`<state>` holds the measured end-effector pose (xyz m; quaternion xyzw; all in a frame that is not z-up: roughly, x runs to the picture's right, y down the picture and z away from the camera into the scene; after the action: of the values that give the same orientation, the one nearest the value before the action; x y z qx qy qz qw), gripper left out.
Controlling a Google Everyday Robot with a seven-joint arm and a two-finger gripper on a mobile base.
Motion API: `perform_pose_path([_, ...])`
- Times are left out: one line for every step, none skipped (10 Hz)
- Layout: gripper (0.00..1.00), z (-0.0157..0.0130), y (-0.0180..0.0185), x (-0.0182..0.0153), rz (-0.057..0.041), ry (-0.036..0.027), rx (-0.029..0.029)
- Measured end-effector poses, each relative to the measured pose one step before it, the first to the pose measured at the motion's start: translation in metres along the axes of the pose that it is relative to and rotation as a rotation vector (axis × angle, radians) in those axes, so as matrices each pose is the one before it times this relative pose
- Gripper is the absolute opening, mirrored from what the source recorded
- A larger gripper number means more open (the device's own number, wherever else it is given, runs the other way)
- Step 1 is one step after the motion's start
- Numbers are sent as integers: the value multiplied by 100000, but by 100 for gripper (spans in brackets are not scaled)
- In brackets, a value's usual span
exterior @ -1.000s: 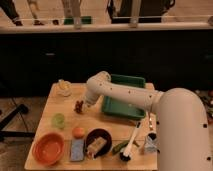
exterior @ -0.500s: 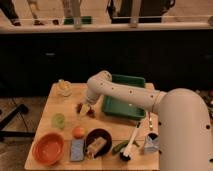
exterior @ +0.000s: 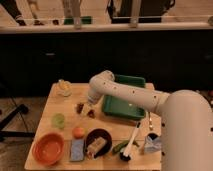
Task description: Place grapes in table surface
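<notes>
Dark red-brown grapes [exterior: 80, 107] on the table surface [exterior: 114, 129], claw [exterior: 86, 110] now slightly higher beside them, grip unclear.

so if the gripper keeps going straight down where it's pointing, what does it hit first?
Likely the grapes beside the gripper, or else the table surface under them; depth is unclear.

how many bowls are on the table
2. A round orange bowl sits at the near left corner of the light tan wooden table surface; a dark round bowl holding food sits right of it. The gripper is farther back, by the dark red-brown grapes.
</notes>
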<state>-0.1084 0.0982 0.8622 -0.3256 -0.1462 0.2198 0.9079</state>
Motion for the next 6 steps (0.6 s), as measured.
perform_pose_path([80,-414,-90,84,291,-456,-2])
perform_pose_path([80,-179,-32,53,201,-30,37])
perform_pose_path([80,-107,1,15,78,68,-15])
perform_pose_path([80,-237,-37,42,120,156,99])
perform_pose_path([80,-158,-26,17,7,72,166])
perform_pose_path([80,-229,8,34,139,130,265])
